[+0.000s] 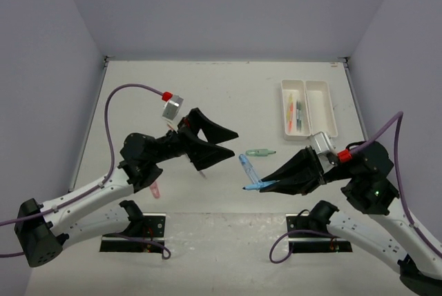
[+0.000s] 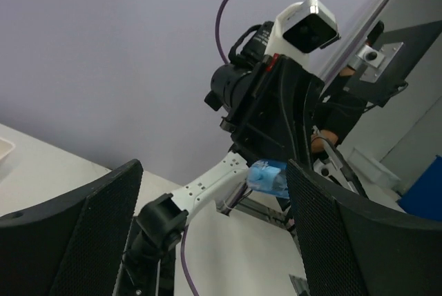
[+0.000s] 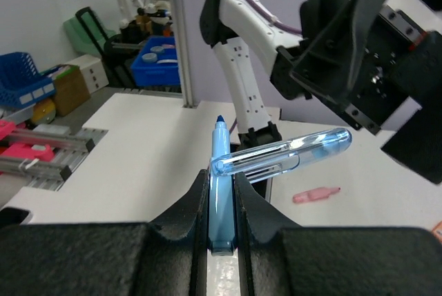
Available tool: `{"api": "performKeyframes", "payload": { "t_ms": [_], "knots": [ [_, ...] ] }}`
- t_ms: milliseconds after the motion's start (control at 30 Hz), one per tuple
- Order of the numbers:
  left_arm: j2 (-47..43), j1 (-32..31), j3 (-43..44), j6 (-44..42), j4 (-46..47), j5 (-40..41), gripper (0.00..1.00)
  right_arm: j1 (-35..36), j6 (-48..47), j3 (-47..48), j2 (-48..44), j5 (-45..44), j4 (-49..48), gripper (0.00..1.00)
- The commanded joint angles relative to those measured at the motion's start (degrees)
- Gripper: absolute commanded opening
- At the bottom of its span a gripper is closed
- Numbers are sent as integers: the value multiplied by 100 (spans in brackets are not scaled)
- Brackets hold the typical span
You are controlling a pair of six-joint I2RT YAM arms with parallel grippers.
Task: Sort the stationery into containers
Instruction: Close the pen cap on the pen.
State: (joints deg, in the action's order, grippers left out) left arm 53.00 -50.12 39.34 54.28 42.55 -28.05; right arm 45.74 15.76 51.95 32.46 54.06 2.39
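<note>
The thin blue plastic pen (image 1: 252, 187) sits near and to the left of the two narrow white plastic trays (image 1: 322, 110). It is pinched in the right tool (image 1: 273, 182), whose fingers are closed on its rear end, and its tip points away from the trays. The trays run near to far and the pen lies roughly crosswise to them, so it likely needs turning before it goes in. The right arm is the nearer one. The left tool (image 1: 233, 142) gapes wide and empty, farther from the trays.

trays (image 1: 321, 110): 2 | arms (image 1: 90, 196): 2 | green pen (image 1: 260, 152): 1 | pink pen (image 1: 155, 190): 1 | blue pen (image 3: 221, 206): 1
</note>
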Motion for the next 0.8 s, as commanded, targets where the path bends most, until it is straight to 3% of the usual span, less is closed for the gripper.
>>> {"api": "performKeyframes", "payload": {
  "t_ms": [0,100,200,467,533,700,767],
  "knots": [
    [148,26,-75,541,1278,-791,83,8,79,242,51,630,-434,0],
    [332,-54,-53,740,1764,-1078,67,14,61,362,164,397,-416,0],
    [451,-170,54,786,2006,-1152,58,8,-7,476,334,232,-302,0],
    [466,-419,179,777,2099,-1249,54,6,-46,585,539,-1,-371,0],
    [464,-420,183,750,2081,-1192,45,6,-55,592,613,-63,-359,0],
    [353,-420,307,450,1534,-983,9,14,26,430,705,-560,-316,0],
    [221,-420,339,226,1133,-780,2,14,137,374,664,-983,-271,0]
  ]
}}
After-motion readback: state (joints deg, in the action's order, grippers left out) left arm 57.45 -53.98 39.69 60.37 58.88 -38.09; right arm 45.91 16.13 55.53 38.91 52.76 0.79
